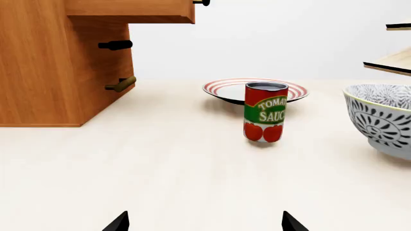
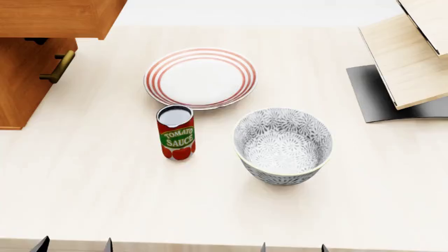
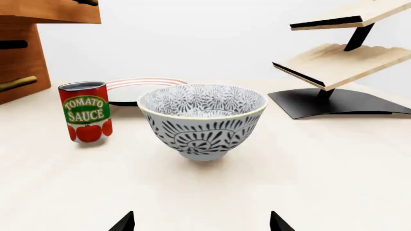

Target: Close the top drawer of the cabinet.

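both hands, left hand (image 1: 205, 224) and right hand (image 3: 201, 222), gape empty.

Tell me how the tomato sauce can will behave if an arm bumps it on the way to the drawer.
The tomato sauce can stands upright, tall and narrow, so a high knock would probably tip it. Being round, it would then likely roll across the smooth table. Its top looks open and dark, so it may be light or spill; contents cannot be told.
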### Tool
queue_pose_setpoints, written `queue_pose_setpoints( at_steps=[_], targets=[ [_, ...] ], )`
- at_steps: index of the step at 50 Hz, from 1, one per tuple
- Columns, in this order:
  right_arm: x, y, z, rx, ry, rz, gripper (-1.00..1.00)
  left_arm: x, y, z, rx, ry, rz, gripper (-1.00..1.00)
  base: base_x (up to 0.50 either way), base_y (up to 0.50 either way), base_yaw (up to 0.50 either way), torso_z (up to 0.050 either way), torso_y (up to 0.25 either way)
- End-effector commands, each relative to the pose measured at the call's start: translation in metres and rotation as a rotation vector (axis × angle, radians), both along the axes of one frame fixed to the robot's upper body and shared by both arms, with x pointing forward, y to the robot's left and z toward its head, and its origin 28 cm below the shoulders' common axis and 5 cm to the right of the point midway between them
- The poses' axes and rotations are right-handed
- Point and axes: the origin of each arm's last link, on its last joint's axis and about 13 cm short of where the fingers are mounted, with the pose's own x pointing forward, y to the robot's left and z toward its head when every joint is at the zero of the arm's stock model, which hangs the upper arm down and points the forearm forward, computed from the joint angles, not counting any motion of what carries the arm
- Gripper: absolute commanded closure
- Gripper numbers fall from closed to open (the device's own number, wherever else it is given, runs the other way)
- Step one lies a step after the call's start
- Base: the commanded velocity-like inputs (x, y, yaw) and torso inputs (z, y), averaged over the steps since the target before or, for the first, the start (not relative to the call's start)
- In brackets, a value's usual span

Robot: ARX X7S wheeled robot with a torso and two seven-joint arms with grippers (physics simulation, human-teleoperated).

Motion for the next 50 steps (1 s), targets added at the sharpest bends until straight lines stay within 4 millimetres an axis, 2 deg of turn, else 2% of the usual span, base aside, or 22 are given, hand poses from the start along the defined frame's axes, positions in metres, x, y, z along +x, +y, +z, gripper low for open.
queue_pose_setpoints(
  at_steps=[1,3,4,6,8,17,21,26,27,29,32,39,41,43,44,47,50],
  targets=[
    [0.0,0.0,0.0,0.0,0.0,0.0,-1.0,0.0,0.0,0.001,0.0,0.0,0.0,-1.0,0.0,0.0,0.0,0.0,0.0],
    [0.001,0.002,-0.001,-0.009,0.007,0.009,-1.0,0.002,0.0,-0.001,0.002,0.005,-0.002,-1.0,0.0,0.0,0.0,0.0,0.0],
    [-0.009,-0.001,0.0,-0.012,0.012,0.013,-1.0,0.001,0.0,-0.001,0.003,0.007,-0.002,-1.0,0.0,0.0,0.0,0.0,0.0],
    [0.001,0.004,-0.002,-0.015,0.013,0.028,-1.0,0.004,0.002,0.0,0.0,0.008,-0.002,-1.0,0.0,0.0,0.0,0.0,0.0],
    [0.003,0.004,-0.002,-0.016,0.014,0.032,-1.0,0.002,0.002,-0.002,0.001,0.007,-0.002,-1.0,0.0,0.0,0.0,0.0,0.0],
    [0.0,0.005,0.0,-0.008,0.02,0.029,-1.0,0.0,0.003,-0.001,0.0,-0.001,0.002,-1.0,0.0,0.0,0.0,0.0,0.0],
    [-0.001,0.004,0.006,0.008,0.015,0.011,-1.0,-0.002,0.002,0.007,-0.03,-0.012,0.011,-1.0,0.0,0.0,0.0,0.0,0.0],
    [0.006,0.005,0.027,0.022,-0.021,0.006,-1.0,0.006,-0.004,0.046,-0.078,-0.08,-0.046,-1.0,0.0,0.0,0.0,0.0,0.0],
    [0.004,0.004,0.034,0.03,-0.035,0.015,-1.0,0.009,-0.007,0.061,-0.05,-0.112,-0.069,-1.0,0.0,0.0,0.0,0.0,0.0],
    [0.004,0.004,0.044,0.042,-0.046,0.017,-1.0,0.01,-0.01,0.076,-0.041,-0.134,-0.099,-1.0,0.0,0.0,0.0,0.0,0.0],
    [0.012,0.0,0.069,0.073,-0.103,-0.007,-1.0,0.011,-0.019,0.112,-0.007,-0.201,-0.153,-1.0,0.0,0.0,0.0,0.0,0.0],
    [0.037,-0.003,0.118,0.135,-0.181,-0.083,-1.0,0.028,-0.026,0.151,0.078,-0.255,-0.199,-1.0,0.0,0.0,0.0,0.0,0.0],
    [0.036,-0.006,0.128,0.21,-0.211,-0.109,-1.0,0.029,-0.027,0.157,0.077,-0.261,-0.197,-1.0,0.0,0.0,0.0,0.0,0.0],
    [0.036,-0.009,0.14,0.197,-0.241,-0.136,-1.0,0.032,-0.028,0.164,0.098,-0.275,-0.207,-1.0,0.0,0.0,0.0,0.0,0.0],
    [0.03,-0.014,0.15,0.224,-0.261,-0.175,-1.0,0.032,-0.029,0.174,0.105,-0.285,-0.219,-1.0,0.0,0.0,0.0,0.0,0.0],
    [0.02,-0.019,0.16,0.252,-0.278,-0.225,-1.0,0.034,-0.028,0.182,0.13,-0.295,-0.222,-1.0,0.0,0.0,0.0,0.0,0.0],
    [0.018,-0.018,0.166,0.279,-0.291,-0.245,-1.0,0.049,-0.022,0.192,0.192,-0.304,-0.214,-1.0,0.0,0.0,0.0,0.0,0.0]
  ],
)
